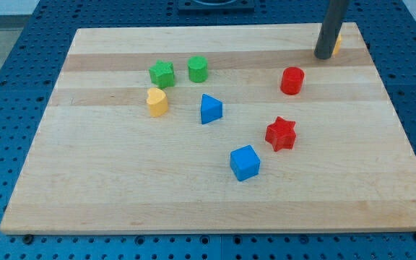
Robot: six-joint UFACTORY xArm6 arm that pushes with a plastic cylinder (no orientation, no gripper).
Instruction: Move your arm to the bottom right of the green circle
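Observation:
The green circle point(198, 68) sits on the wooden board point(121, 188) in the upper left-middle, just right of a green star point(162, 73). My tip point(324, 55) rests at the board's top right, far to the right of the green circle. It stands against a yellow block point(336, 45), which it mostly hides. A red cylinder point(292, 80) lies just below and left of my tip.
A yellow heart point(157, 102) lies below the green star. A blue triangle point(210, 109) lies below the green circle. A red star point(281, 133) and a blue cube point(245, 162) lie lower, toward the middle right. Blue perforated table surrounds the board.

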